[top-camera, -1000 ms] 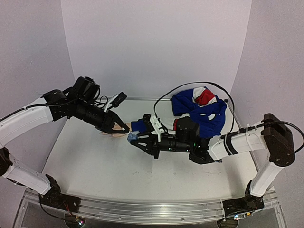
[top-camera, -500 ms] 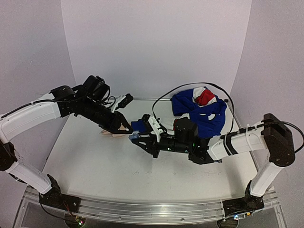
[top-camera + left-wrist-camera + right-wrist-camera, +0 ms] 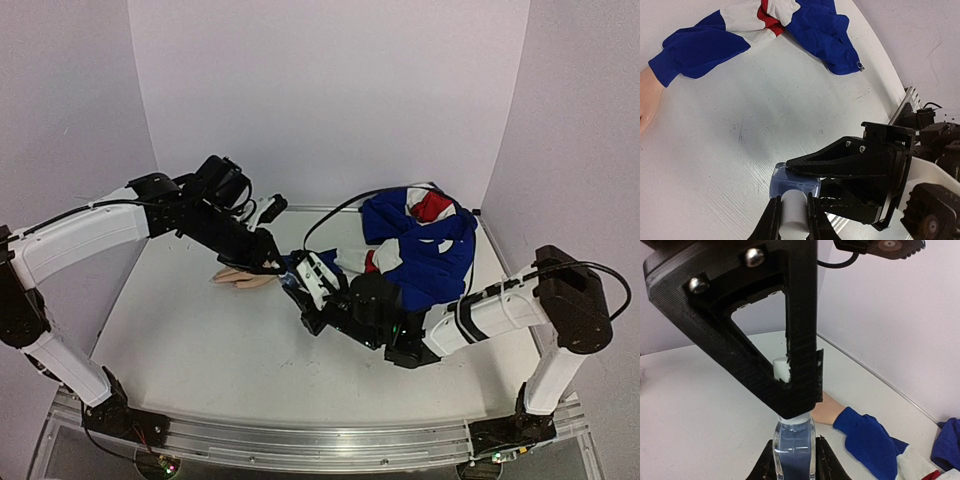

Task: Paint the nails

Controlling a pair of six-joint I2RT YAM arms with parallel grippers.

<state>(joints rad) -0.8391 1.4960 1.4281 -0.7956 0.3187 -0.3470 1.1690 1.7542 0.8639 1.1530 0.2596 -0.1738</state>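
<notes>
The mannequin hand (image 3: 240, 278) lies flat just left of both grippers, its nails too small to make out. The left gripper (image 3: 791, 206) is closed on the white cap (image 3: 793, 222) of the clear bottle (image 3: 795, 429); the right gripper (image 3: 796, 452) clamps the bottle's body from the opposite end. A blue jacket (image 3: 425, 245) lies beyond the right gripper

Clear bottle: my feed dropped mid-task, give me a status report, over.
Left gripper shut on white cap, right gripper shut on clear bottle. Mannequin hand flat on table, nails too small to judge. Nothing between bottle and hand.
</notes>
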